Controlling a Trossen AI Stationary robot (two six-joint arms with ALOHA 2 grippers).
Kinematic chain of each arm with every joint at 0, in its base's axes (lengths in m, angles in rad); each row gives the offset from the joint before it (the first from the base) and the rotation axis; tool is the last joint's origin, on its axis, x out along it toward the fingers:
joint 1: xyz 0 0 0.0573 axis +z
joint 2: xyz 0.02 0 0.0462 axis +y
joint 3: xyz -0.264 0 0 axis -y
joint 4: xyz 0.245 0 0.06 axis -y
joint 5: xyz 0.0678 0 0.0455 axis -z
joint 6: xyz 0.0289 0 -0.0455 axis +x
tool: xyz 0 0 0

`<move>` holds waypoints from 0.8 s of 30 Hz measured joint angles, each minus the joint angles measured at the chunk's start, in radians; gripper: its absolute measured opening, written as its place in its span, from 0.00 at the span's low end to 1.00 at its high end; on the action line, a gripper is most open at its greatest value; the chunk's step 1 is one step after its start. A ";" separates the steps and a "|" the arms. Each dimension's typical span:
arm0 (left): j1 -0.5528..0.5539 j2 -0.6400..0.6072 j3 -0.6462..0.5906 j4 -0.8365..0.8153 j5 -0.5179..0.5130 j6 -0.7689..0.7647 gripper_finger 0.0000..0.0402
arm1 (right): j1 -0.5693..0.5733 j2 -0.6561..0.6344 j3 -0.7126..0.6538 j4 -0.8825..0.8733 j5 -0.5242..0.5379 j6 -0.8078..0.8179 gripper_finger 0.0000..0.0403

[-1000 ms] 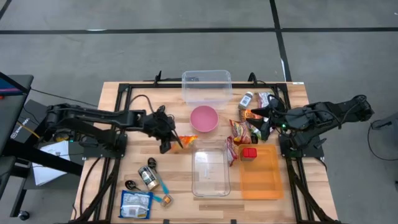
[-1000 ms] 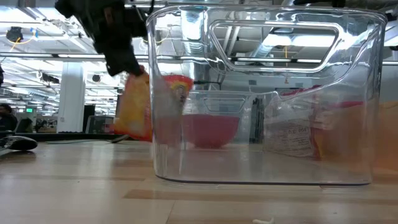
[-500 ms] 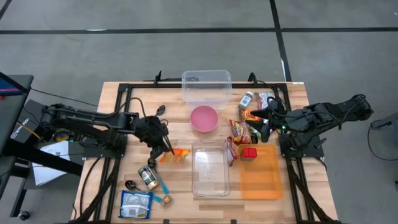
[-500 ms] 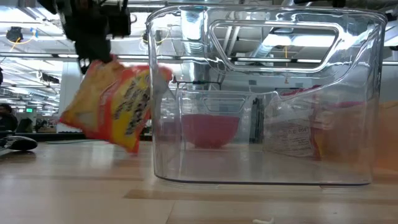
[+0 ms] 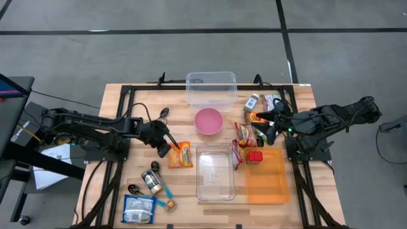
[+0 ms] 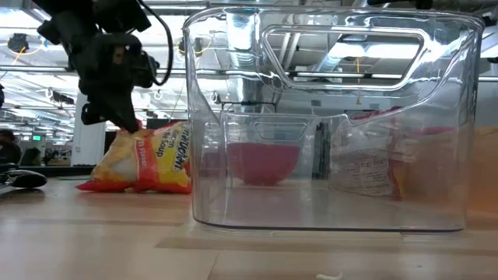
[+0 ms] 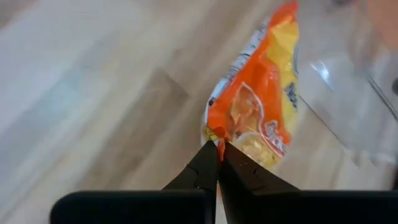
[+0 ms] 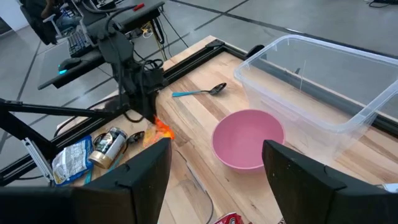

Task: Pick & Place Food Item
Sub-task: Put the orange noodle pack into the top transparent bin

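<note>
Left claw [image 5: 166, 148] is pinched tight on one corner of the orange soup packet [image 5: 181, 154], and the wrist view shows both dark fingertips [image 7: 208, 163] squeezed together on the crinkly edge. That packet slants up from the wooden table [image 5: 114, 127] to the claw, just to the left of the clear tub [image 5: 215, 173] at the front, with a little gap between them. From the claw, the packet stretches away toward the tub, so its long side points from the fingers to the tub wall. In the low view it rests on the wood with the claw [image 6: 117, 117] at its top, near the middle. I think the packet has been set down and letting go comes next. A pink bowl [image 5: 208, 121] sits behind the tub, and a bigger clear bin [image 5: 211, 87] sits at the back of the table. Near the left arm are a small can [image 5: 151, 178], a spoon [image 5: 135, 189] and a blue packet [image 5: 139, 208]. Right claw [image 5: 270, 124] waits far over on the other side with its fingers apart, holding nothing, above more snack packets [image 5: 245, 133] and an orange tray [image 5: 267, 181]. So the left arm is much nearer to the soup packet.
</note>
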 joint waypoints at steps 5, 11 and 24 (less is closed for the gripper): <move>0.034 -0.006 -0.004 -0.002 -0.123 -0.005 0.01 | 0.000 0.000 0.000 0.000 0.000 0.005 0.61; 0.064 -0.028 -0.004 -0.032 -0.210 -0.003 0.12 | 0.000 0.000 0.000 0.000 0.000 0.005 0.61; 0.057 -0.070 -0.003 0.178 -0.109 0.356 0.57 | 0.000 0.000 0.000 -0.003 0.000 -0.003 0.61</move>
